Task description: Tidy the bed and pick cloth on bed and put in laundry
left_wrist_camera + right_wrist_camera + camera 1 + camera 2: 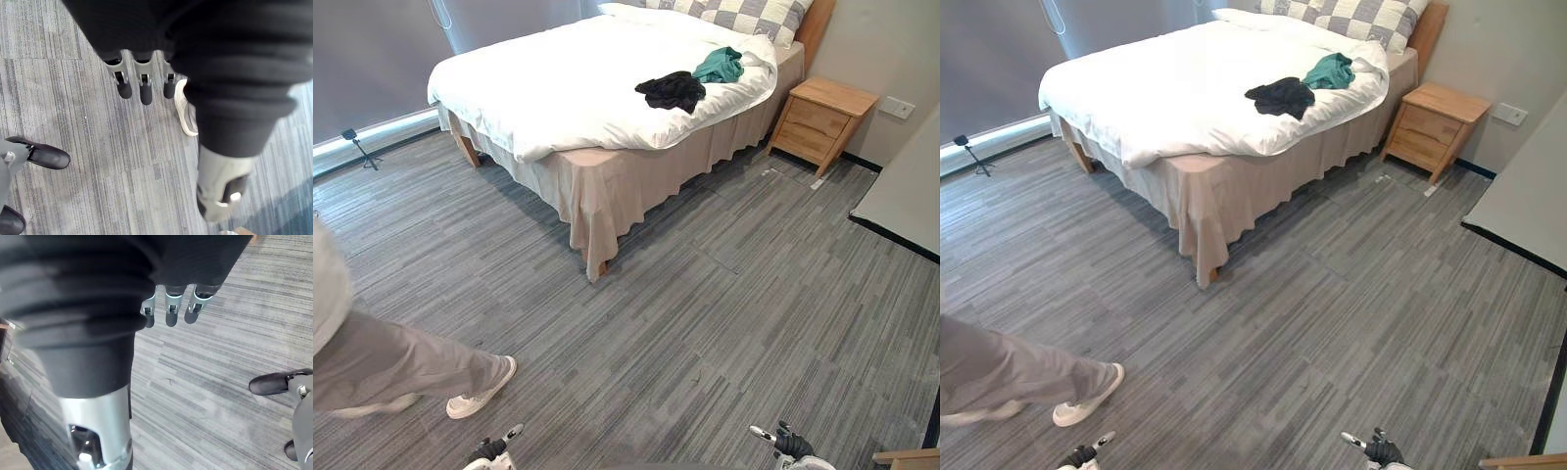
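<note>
Well short of the bed (568, 93), over grey floor (724, 323), the robot's left hand (145, 90) and right hand (168, 316) hang with fingers straight and slack, thumbs held apart, carrying nothing. Far ahead of them, on the white duvet toward the bed's head end, lie the two pieces to be collected: a black cloth (672, 90) and a green cloth (720, 65) that touches it on the side nearer the checked pillows (754, 15). Both rest close to the bed's edge that faces the wooden nightstand (822, 117), and together they form a short line slanting up toward the pillows. From where the hands hang, the clothes lie forward and off to the right, so the right hand looks the nearer of the two, though both remain well apart from the bed. The likely approach is along the bed's nightstand side, where the black cloth would come within reach first. A person's leg (401, 367) and white shoe (481, 392) cross the floor off the bed's foot corner, near the left hand. Nothing on the bed appears to have been touched; by these views the task has barely begun.
</note>
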You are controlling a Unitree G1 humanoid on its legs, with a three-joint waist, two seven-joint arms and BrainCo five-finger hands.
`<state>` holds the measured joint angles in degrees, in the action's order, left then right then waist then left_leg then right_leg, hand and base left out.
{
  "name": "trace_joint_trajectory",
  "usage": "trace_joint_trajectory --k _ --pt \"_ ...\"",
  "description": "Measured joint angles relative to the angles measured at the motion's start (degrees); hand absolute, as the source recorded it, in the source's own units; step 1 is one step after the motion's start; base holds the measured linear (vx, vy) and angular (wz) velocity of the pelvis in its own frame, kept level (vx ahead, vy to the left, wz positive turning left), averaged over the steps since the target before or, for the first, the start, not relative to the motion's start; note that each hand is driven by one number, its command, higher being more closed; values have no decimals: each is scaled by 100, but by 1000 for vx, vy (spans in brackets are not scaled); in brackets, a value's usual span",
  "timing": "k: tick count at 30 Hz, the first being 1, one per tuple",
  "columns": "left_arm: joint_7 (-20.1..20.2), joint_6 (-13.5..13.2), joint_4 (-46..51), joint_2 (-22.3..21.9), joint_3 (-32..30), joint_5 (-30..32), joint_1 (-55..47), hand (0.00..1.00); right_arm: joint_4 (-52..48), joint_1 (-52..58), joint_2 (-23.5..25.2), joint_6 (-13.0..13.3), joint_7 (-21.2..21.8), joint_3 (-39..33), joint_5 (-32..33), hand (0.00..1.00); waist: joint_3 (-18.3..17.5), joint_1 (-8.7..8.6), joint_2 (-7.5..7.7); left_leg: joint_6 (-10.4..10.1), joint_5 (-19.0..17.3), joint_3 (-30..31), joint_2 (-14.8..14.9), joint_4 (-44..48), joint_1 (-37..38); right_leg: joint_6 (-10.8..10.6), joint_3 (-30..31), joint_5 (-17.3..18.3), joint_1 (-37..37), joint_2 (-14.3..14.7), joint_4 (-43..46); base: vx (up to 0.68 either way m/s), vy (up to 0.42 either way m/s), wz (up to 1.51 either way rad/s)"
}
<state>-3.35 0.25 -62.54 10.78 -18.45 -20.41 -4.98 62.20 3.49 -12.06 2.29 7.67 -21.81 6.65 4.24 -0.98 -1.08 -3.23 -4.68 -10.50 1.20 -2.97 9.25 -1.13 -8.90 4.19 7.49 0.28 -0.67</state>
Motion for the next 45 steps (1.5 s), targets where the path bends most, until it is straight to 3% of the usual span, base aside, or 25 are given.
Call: trace_joint_trajectory --k 4,6,8,9,11,14,15,17,18,20,21,22,25,27,28,29,32,34,36,39,40,41,42,43,45 --pt "11 -74 1 -41 247 -1 -13 0 -5 -5 29 0 2 15 -188 0 128 1 56 12 -12 0 -24 17 5 -47 -2 156 -107 -46 264 -38 -23 0" --pt "10 -94 2 -34 451 -8 104 0 -46 -56 37 1 2 75 -198 0 358 4 103 79 -83 -11 -93 125 4 -123 -25 589 -488 -215 1189 -51 8 0" --pt "13 -118 3 -29 673 -55 170 0 -55 -140 52 0 -5 249 -192 0 685 37 160 221 -320 -128 -143 531 -31 -481 -77 858 -1167 -505 2835 -106 41 -17" --pt "9 -145 2 -8 720 -136 164 0 -52 -134 126 -2 -3 291 -192 0 819 66 170 314 -464 -192 -203 679 -4 -393 -255 886 -1621 -796 3990 -97 40 -19" --pt "5 -164 3 -4 716 -176 57 0 25 -63 165 -14 3 297 -193 0 837 43 242 336 -663 -192 -264 822 146 -292 -459 1059 -1896 -1137 4654 21 39 -12" --pt "7 -160 4 62 714 -183 14 0 205 22 190 -50 22 300 -191 0 870 -42 119 266 -965 -91 45 1124 226 -440 -411 1203 -2039 -895 4133 197 -43 6" --pt "26 -150 2 110 714 -164 81 0 199 35 201 -70 38 314 -166 0 930 -82 22 162 -1057 -47 305 1195 221 -384 -435 1109 -2156 -652 3591 325 -174 23" --pt "99 -113 5 229 698 -110 300 0 147 30 226 -77 66 417 -75 0 1032 -174 35 -22 -1149 63 623 1163 194 -344 -407 301 -2371 -453 1816 451 -321 29" --pt "137 -121 7 316 601 -112 415 0 138 26 283 -75 68 411 19 0 1167 -181 274 -272 -1300 102 633 1124 367 -553 -167 -331 -2655 -664 872 394 -308 16" --pt "130 -121 2 289 487 -109 423 0 149 153 295 -67 66 391 2 0 1267 -193 376 -478 -1628 104 741 1139 716 -609 -79 -687 -2782 -898 993 490 -415 16" --pt "131 -121 3 209 400 -108 419 0 164 158 264 -69 53 372 2 0 1333 -203 247 -386 -1758 108 901 1136 894 -502 -160 -915 -2786 -796 1303 648 -501 29" --pt "147 -121 -9 112 356 -84 357 0 155 231 236 -55 56 339 7 0 1237 -264 4 -16 -1793 181 1181 1193 1057 -298 -315 -674 -3038 -577 2165 474 -314 9" --pt "171 -157 -1 48 138 -115 297 0 107 112 271 -55 72 68 -68 0 1139 -201 -217 -307 -910 365 1524 2216 758 450 -461 -4 -3071 -317 2853 572 -444 -17" --pt "282 -217 -14 -48 129 -110 231 0 130 134 200 -18 109 17 -347 0 1075 -197 -357 -167 -365 616 1739 3705 101 500 -497 265 -2590 -33 2483 589 -330 8" --pt "374 -252 -2 -124 126 -105 160 0 175 92 165 27 128 119 -513 0 1068 -151 -455 -386 -652 902 1627 4889 -434 519 -400 273 -2083 184 2028 572 -262 5" --pt "401 -252 21 -203 125 -102 86 0 210 94 94 56 123 231 -657 0 1094 -107 -391 -352 -960 1003 1397 5472 -770 552 -282 291 -1626 308 1677 537 -206 -1" --pt "529 -283 284 -548 146 -117 -317 0 150 32 -145 394 241 528 -728 0 1105 214 -275 -49 -1278 556 589 5092 -1941 751 -167 450 -504 365 990 548 -151 -23" --pt "525 -321 306 -603 158 -157 -393 0 81 -16 -163 452 257 649 -804 0 1101 370 -270 46 -1165 -2 511 4343 -2349 761 -167 528 -230 361 912 413 -57 -29" --pt "480 -367 314 -605 184 -314 -472 0 -250 -10 -138 494 320 802 -829 0 1070 438 -248 65 -668 -1239 507 2870 -2611 727 -309 735 201 358 702 516 -28 8" --pt "460 -372 360 -603 199 -466 -491 0 -414 -13 -176 453 343 918 -820 0 920 433 -184 563 -280 -3164 234 1523 -2613 334 -854 1137 898 383 394 577 34 67" --pt "444 -344 363 -625 203 -476 -482 0 -452 -15 -201 425 334 918 -820 0 869 429 -193 722 -311 -3259 152 1474 -2624 180 -977 1230 926 384 516 846 56 87" --pt "323 -270 332 -712 198 -584 -487 0 -479 -17 -272 386 312 956 -819 0 721 415 -264 1360 -247 -3270 91 1362 -2564 -217 -1165 1495 724 367 1272 734 39 64" --pt "230 -197 216 -674 193 -620 -466 0 -372 -191 -214 332 289 977 -822 0 624 448 -216 1877 241 -3162 -17 1346 -2493 -510 -1316 1677 291 146 2666 737 13 84" --pt "209 -155 149 -648 201 -616 -440 0 -269 -364 -149 318 299 968 -826 0 619 367 -58 1869 140 -2856 -194 1327 -2397 -754 -1307 1519 -155 -216 3832 559 0 84" --pt "210 -155 64 -610 277 -586 -391 0 -13 -594 -49 279 307 941 -840 0 677 351 57 1749 -23 -2363 -348 1405 -1843 -606 -1504 1787 -462 -783 4838 630 18 120"
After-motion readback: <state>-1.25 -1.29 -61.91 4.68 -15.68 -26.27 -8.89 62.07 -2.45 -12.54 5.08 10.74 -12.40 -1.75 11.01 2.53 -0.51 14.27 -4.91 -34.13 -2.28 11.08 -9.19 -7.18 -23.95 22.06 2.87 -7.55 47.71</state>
